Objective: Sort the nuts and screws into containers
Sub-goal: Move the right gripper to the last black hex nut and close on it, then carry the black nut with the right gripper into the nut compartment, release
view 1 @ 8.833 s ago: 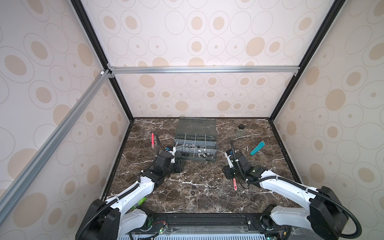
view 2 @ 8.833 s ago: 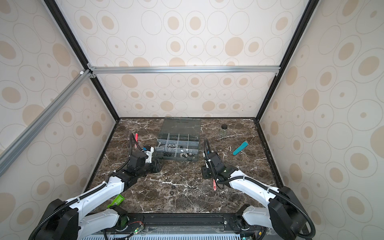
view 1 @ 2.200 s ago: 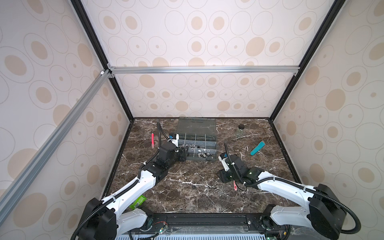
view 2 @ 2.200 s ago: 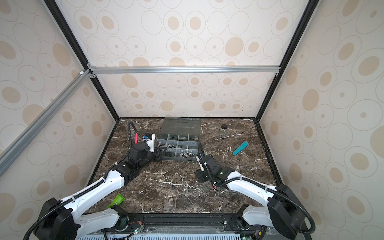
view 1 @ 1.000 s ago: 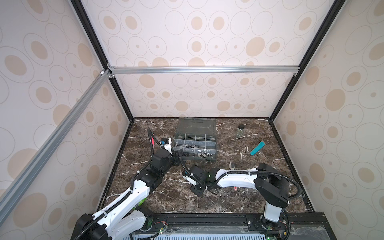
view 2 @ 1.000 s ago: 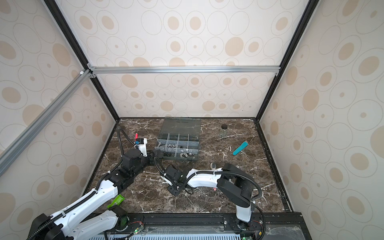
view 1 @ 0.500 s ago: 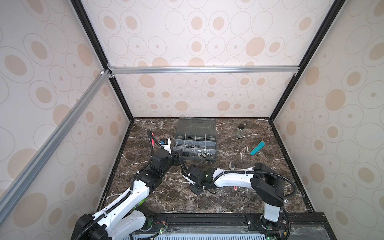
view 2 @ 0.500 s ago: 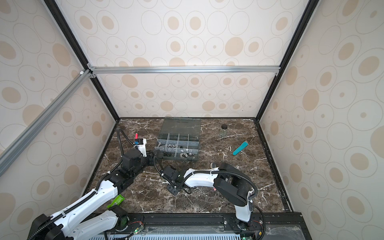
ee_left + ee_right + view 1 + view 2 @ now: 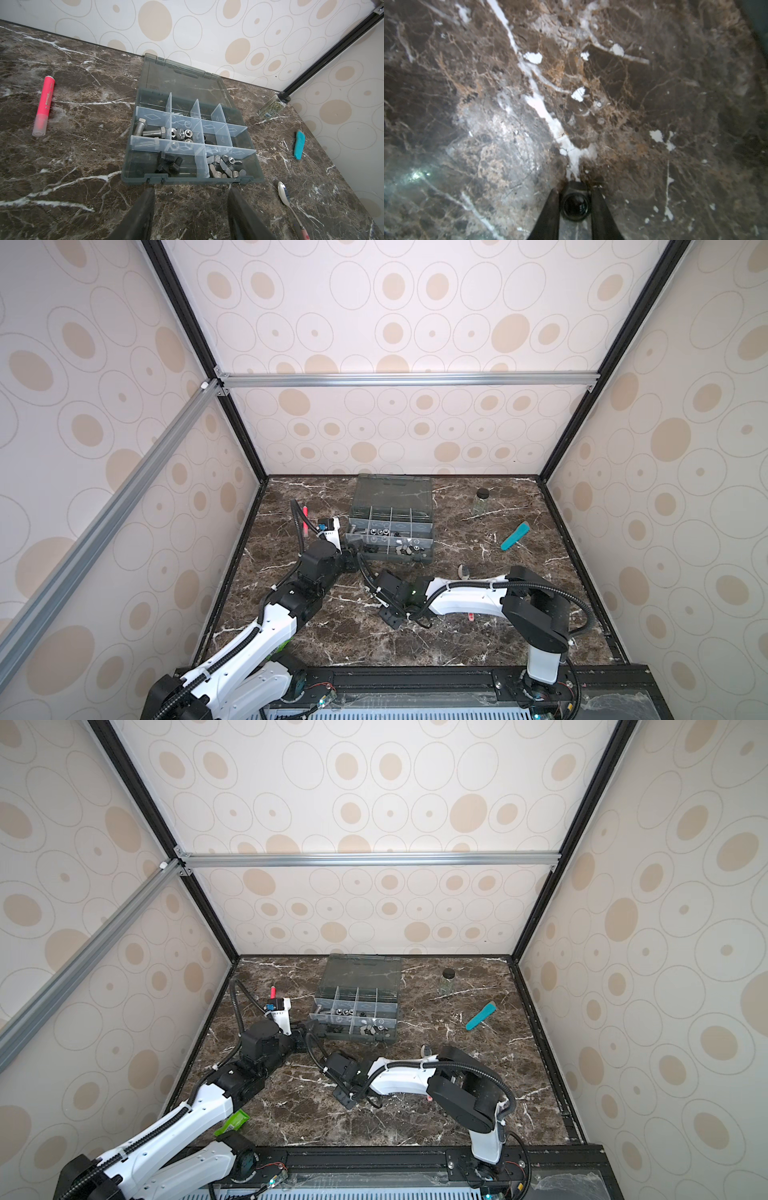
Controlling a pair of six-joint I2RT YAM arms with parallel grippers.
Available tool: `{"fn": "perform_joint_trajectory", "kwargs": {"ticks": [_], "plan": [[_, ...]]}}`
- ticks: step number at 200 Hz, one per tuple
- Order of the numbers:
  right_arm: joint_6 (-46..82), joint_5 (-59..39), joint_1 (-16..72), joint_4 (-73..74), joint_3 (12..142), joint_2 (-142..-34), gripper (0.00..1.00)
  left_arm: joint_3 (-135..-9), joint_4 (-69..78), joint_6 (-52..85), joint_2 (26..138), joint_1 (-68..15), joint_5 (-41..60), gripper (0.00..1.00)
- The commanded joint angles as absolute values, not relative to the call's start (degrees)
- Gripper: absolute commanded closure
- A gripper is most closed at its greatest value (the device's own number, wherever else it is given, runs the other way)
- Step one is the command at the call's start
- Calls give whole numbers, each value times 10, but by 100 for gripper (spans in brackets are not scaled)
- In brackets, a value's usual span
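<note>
Left wrist view: left gripper (image 9: 190, 190) roughly half open, empty, low over marble table (image 9: 62, 166). Organizer box (image 9: 133, 175) just ahead of its fingertips, lid laid flat open. Ahead-left of that gripper: silver bolts (image 9: 145, 131), black bolts (image 9: 168, 164) nearer. Straight ahead: silver hex nuts (image 9: 180, 133). Ahead-right, front cell: wing nuts (image 9: 222, 166).

Right wrist view: right gripper (image 9: 575, 190) closed tight on black nut (image 9: 575, 205), nut pinched between both jaws. Touching table or just off it, cannot tell. In both top views, reaching across the middle, box well ahead of it.

Step in hand, by judgement: grasp of a loose black nut made, lift not yet done. Next move calls for a straight lift with squeeze kept firm, a carry forward to the box, and release over a nut cell, not a bolt cell. Small smooth piece, likely to slip. Left gripper sits close to the box front, so approach needs clearance.
</note>
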State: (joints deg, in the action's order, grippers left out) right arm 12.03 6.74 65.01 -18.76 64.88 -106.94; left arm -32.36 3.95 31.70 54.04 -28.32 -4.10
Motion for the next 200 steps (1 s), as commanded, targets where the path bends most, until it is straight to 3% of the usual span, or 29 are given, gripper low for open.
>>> {"fn": "perform_joint_trajectory", "kwargs": {"ticks": [1, 132, 200], "plan": [[126, 87, 651, -185, 639, -1035, 83, -330, 43, 319, 532, -279, -40, 44], [76, 73, 521, -178, 637, -929, 83, -312, 46, 330, 516, -278, -30, 43], [57, 54, 437, -146, 689, -958, 84, -312, 18, 332, 495, -278, -37, 43]]}}
